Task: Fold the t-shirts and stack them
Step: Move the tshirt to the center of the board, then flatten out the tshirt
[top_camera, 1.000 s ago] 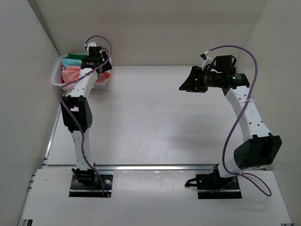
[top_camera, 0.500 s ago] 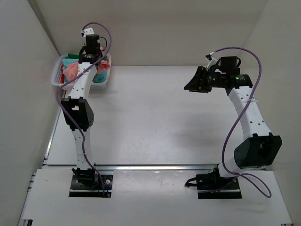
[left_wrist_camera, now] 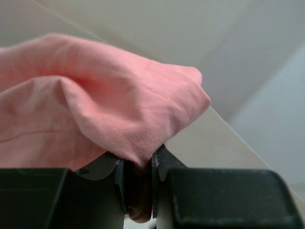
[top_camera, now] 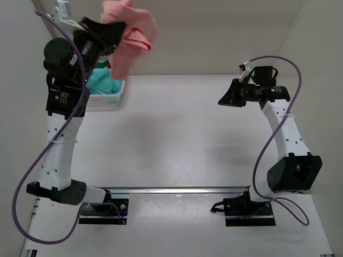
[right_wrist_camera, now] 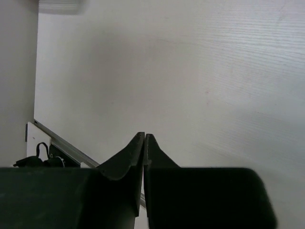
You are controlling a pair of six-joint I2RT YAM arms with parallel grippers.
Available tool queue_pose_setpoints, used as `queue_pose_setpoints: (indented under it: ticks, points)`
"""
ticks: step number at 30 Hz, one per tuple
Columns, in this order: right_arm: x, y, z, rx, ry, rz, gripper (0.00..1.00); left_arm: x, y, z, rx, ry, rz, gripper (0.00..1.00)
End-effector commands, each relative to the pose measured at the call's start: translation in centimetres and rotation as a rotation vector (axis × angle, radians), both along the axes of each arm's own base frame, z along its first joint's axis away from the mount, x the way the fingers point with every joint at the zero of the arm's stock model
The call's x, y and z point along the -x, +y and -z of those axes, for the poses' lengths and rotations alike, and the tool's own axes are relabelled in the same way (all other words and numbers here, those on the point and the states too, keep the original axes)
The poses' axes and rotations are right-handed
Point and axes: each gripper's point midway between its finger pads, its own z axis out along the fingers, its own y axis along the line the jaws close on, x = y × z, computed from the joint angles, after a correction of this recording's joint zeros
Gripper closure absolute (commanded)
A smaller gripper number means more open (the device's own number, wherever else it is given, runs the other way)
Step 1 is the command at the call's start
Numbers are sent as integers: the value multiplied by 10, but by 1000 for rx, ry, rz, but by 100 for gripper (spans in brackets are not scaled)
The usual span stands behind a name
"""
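Observation:
A salmon-pink t-shirt (top_camera: 130, 32) hangs bunched high above the table's back left, pinched in my left gripper (top_camera: 113, 28). In the left wrist view the pink t-shirt (left_wrist_camera: 95, 109) fills the upper left, and the left gripper (left_wrist_camera: 138, 160) is shut on a fold of it. A teal t-shirt (top_camera: 102, 83) lies in the white basket (top_camera: 107, 98) below. My right gripper (top_camera: 224, 95) hovers over the table's back right. In the right wrist view the right gripper (right_wrist_camera: 144, 138) is shut with nothing between its jaws.
White walls close in the table at the left, back and right. The white lattice basket stands in the back left corner against the wall. A metal rail (top_camera: 177, 189) runs along the table's near edge, in front of the arm bases.
My left arm has risen out of the basket, lifting the pink t-shirt high into the air. The right gripper has closed and drifted slightly right.

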Motion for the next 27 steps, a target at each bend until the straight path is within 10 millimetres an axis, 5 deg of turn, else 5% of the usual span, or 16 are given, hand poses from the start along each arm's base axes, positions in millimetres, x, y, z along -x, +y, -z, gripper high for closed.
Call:
queue_pose_setpoints:
  ticks: [1, 3, 4, 5, 6, 7, 10, 14, 19, 27]
  points:
    - [4, -9, -15, 83, -89, 25, 100, -30, -73, 141, -13, 396, 295, 100]
    - [6, -16, -11, 133, -99, 45, 100, -27, -88, 229, -62, 619, 372, 91]
    - [9, -14, -8, 155, -97, 31, 98, -17, -94, 275, -70, 732, 431, 52]
    - [10, -15, -6, 163, -100, 33, 92, -10, -93, 294, -62, 791, 452, 36]
    - [13, -18, -2, 171, -92, 44, 71, -7, -88, 330, -42, 860, 455, 33]
    - [15, -17, -5, 165, -105, 39, 63, 4, -88, 340, -26, 880, 483, 21]
    - [24, -16, 2, 171, -98, 39, 60, 14, -75, 366, 10, 900, 454, 23]
    - [38, 6, 13, 148, -82, -17, 60, 25, -71, 380, -138, 929, 420, 44]
    - [50, 31, 36, 120, -29, -76, 58, 53, -31, 442, -208, 1073, 269, 29]
    - [53, 52, 55, 90, 4, -130, 60, 27, 7, 487, -102, 1190, -34, 31]
